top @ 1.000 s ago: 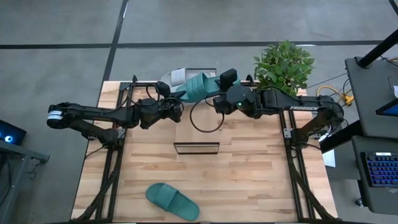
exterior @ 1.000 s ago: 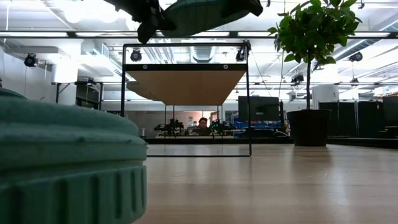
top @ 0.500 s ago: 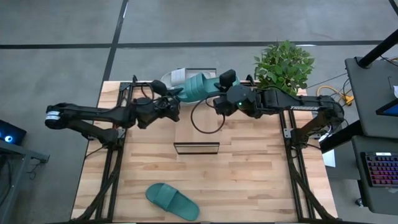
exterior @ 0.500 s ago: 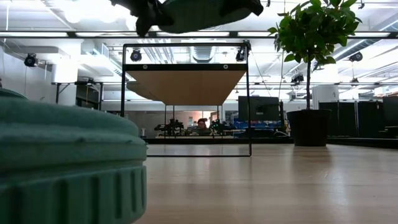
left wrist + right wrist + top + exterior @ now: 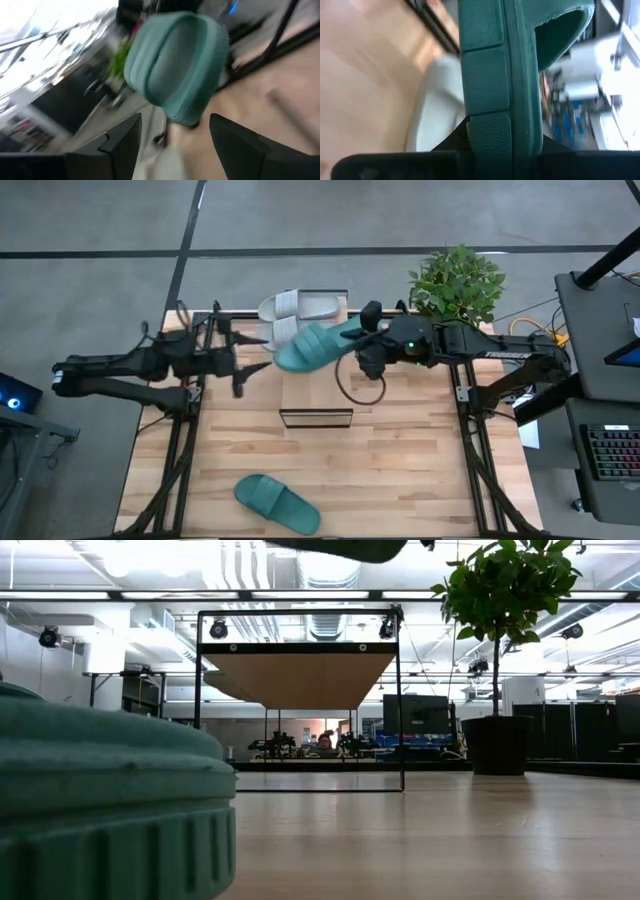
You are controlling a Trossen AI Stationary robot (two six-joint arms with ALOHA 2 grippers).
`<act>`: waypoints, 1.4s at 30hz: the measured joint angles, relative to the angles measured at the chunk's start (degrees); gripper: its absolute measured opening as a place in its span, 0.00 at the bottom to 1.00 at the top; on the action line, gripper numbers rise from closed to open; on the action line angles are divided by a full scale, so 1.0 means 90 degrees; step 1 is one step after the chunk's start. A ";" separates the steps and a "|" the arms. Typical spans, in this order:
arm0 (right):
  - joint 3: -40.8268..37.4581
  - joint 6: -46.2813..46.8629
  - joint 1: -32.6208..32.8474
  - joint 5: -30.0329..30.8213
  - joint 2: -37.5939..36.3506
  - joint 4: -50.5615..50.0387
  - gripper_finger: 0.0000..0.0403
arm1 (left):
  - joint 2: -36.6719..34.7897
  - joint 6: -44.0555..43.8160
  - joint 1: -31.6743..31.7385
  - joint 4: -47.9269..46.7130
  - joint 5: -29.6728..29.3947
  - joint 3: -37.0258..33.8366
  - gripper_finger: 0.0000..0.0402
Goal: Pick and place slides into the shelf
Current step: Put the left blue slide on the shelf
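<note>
A teal slide (image 5: 308, 346) hangs in the air over the far end of the shelf (image 5: 316, 418), with my right gripper (image 5: 354, 340) shut on the end nearest that arm. My left gripper (image 5: 258, 355) stands open to the slide's left, clear of it; in its wrist view the slide (image 5: 172, 65) floats beyond the spread fingers. Two pale slides (image 5: 300, 307) lie side by side at the table's far edge. A second teal slide (image 5: 277, 503) lies sole down near the front edge. My right gripper pinches the teal slide's sole (image 5: 495, 125) between its two fingers, one on the ribbed underside and one on the footbed side, at the end by the strap opening (image 5: 560, 35). The fingers come level from the table's right. The slide is lifted clear and juts toward the left.
A potted plant (image 5: 457, 285) stands at the far right corner, close to the right arm. The shelf's dark frame (image 5: 300, 700) rises mid-table. In the low view the near teal slide (image 5: 100, 810) fills the left foreground. Bare wood (image 5: 400, 470) lies between the shelf and the front edge.
My left gripper has opened, let go of the teal slide and drawn back toward the table's left edge. The slide now hangs from my right gripper alone; it has swung so that its free end points left and a little nearer, and it sits higher in the low view.
</note>
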 joint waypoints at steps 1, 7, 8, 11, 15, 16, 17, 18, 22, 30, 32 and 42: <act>-0.0154 -0.0088 0.0004 -0.0203 -0.0065 0.0220 0.14 | -0.0142 -0.0092 -0.0002 0.0005 0.0215 -0.0057 0.54; -0.1290 -0.0598 -0.0039 -0.1464 -0.0610 0.1575 0.14 | -0.0675 -0.0478 -0.0003 -0.0008 0.0992 -0.0506 0.54; -0.1487 -0.0677 -0.0044 -0.1708 -0.0700 0.1799 0.14 | -0.0703 -0.0497 -0.0003 -0.0002 0.1098 -0.0563 0.55; -0.2061 -0.0830 -0.0093 -0.2368 -0.0939 0.2562 0.14 | -0.0763 -0.0498 -0.0002 0.0082 0.1412 -0.0747 0.55; -0.2651 -0.0895 -0.0257 -0.3571 -0.1157 0.3329 0.14 | -0.0760 -0.0491 -0.0005 0.0277 0.1571 -0.0879 0.55; -0.2753 -0.0899 -0.0298 -0.3900 -0.1173 0.3428 0.14 | -0.0727 -0.0491 -0.0005 0.0293 0.1604 -0.0881 0.55; -0.2831 -0.0910 -0.0334 -0.4198 -0.1173 0.3468 0.14 | -0.0703 -0.0491 -0.0005 0.0323 0.1641 -0.0881 0.55; -0.2890 -0.0912 -0.0374 -0.4447 -0.1173 0.3474 0.14 | -0.0671 -0.0493 -0.0003 0.0328 0.1703 -0.0881 0.55; -0.3079 -0.0986 -0.0457 -0.4961 -0.1127 0.3501 0.14 | -0.0473 -0.0600 0.0000 0.0604 0.2336 -0.0883 0.55; -0.3307 -0.1007 -0.0468 -0.5044 -0.1124 0.3689 0.14 | 0.0250 -0.0631 -0.0002 0.1522 0.3114 -0.0883 0.55; -0.3350 -0.1007 -0.0465 -0.5057 -0.1124 0.3669 0.14 | 0.0480 -0.0595 0.0001 0.1796 0.3114 -0.0881 0.55; -0.3481 -0.1007 -0.0512 -0.5025 -0.1124 0.3660 0.14 | 0.1318 0.0263 0.0000 0.2480 0.2989 -0.0835 0.55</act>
